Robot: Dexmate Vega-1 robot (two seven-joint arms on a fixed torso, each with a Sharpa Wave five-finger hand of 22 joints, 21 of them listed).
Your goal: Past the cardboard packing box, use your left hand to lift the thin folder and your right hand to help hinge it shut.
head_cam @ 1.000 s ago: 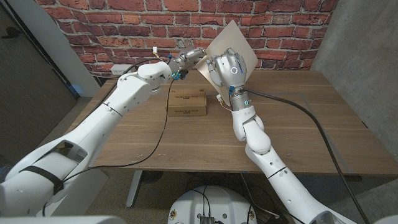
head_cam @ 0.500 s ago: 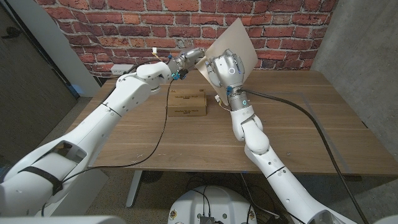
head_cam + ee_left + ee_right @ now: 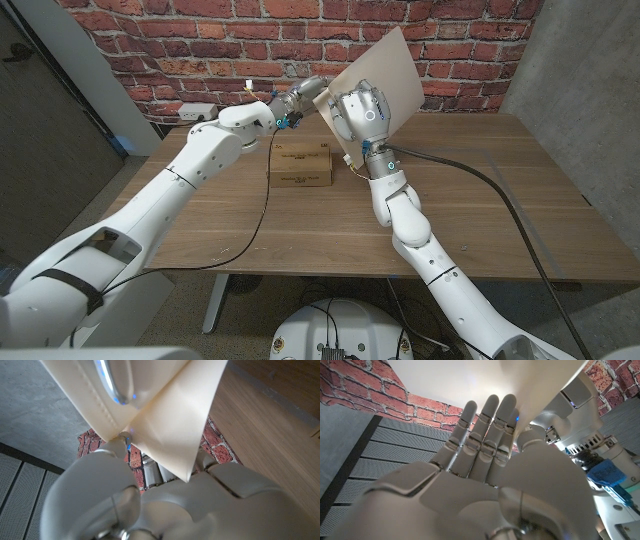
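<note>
Currently I see the thin folder (image 3: 385, 70) raised above the far side of the table (image 3: 500, 200), beyond the cardboard packing box (image 3: 301, 164). My left hand (image 3: 303, 95) grasps its lower left edge. My right hand (image 3: 357, 115), fingers extended, presses against the folder's face, grasping nothing.

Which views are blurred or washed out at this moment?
Head view: sharp and evenly lit. Left wrist view: the folder sits so close that its edges look soft. Right wrist view: the folder's surface is blown out to near white above the right hand.
</note>
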